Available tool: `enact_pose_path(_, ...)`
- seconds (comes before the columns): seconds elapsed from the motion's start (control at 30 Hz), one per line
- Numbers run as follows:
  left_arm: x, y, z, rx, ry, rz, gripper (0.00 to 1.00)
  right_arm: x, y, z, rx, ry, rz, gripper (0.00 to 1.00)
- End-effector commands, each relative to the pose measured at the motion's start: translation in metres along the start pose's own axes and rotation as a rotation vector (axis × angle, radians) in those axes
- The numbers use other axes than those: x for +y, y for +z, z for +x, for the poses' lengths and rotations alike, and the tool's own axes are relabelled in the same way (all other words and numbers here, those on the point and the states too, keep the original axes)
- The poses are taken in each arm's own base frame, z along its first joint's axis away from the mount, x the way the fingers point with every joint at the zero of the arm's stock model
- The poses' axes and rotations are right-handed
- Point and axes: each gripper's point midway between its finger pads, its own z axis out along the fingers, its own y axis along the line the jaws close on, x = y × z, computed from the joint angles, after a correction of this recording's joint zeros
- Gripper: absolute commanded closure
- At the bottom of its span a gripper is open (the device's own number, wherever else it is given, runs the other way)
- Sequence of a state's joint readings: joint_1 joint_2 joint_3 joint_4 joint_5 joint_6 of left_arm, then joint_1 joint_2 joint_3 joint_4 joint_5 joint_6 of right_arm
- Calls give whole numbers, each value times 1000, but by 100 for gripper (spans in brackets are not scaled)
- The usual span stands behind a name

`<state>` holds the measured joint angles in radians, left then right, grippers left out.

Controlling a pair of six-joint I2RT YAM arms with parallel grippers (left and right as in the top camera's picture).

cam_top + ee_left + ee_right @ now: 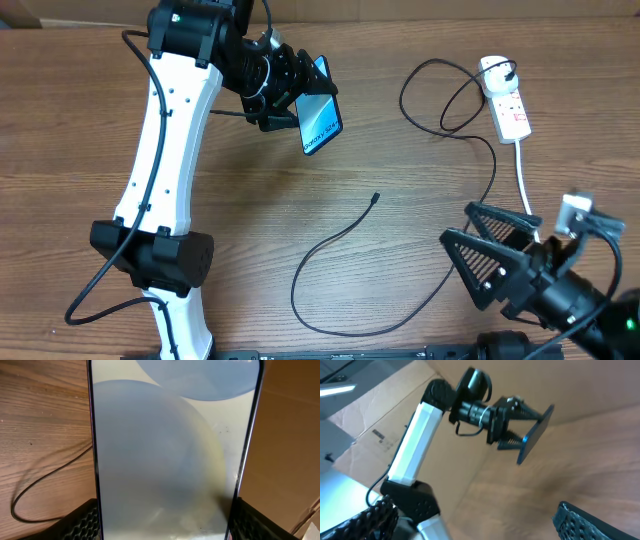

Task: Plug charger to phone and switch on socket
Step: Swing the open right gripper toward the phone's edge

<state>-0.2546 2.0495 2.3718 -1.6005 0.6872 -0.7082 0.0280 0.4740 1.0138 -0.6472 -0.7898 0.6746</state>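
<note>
**One phone aloft, one charger loose on the wood**

At the lower right of the overhead view, the right gripper [456, 222] hangs over the wooden surface [400, 260] with its two black fingers spread wide and nothing between them.

Just left of it lies the one charger [300, 290], a thin black cable. It loops across the lower middle, and its connector tip [375, 197] lies free at the frame's centre, well apart from the phone. The cable's other end curls up to a black plug [507, 70] seated in the top end of the single socket [508, 105]. This is a white strip at the upper right with red markings too small to read. Its thick white cord [524, 175] trails downward.

At the upper centre, the left gripper [290, 95] pinches the one phone [320, 118], lifted and tilted. A line of small writing sits at the lower end of the blue screen, reading "Galaxy S24+". In the left wrist view the screen [170, 450] fills the frame between the fingers [85, 520].
</note>
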Motion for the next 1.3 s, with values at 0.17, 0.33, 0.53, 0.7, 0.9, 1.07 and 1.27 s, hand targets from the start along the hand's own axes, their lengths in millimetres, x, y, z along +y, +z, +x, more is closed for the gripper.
enact_pose_path(0.17,-19,-6,17,39,-25,70,32,-26,14,-4,25,244,87,0)
enact_pose_path(0.33,-22,-2,23,50,-35,64,33,-77,18,2,9,394,304,0)
enact_pose_path(0.53,-22,5,22,18,-71,24,32,-97,32,4,44,428,357,3)
enact_pose_path(0.7,-29,8,22,10,-56,41,33,-111,63,20,168,455,376,3)
enact_pose_path(0.9,-29,8,21,6,-55,40,33,-100,118,48,313,387,309,4)
enact_pose_path(1.07,-29,8,21,6,-63,40,33,-85,133,45,282,323,310,4)
enact_pose_path(1.27,-26,8,18,-9,-122,26,33,-65,138,28,206,258,301,4)
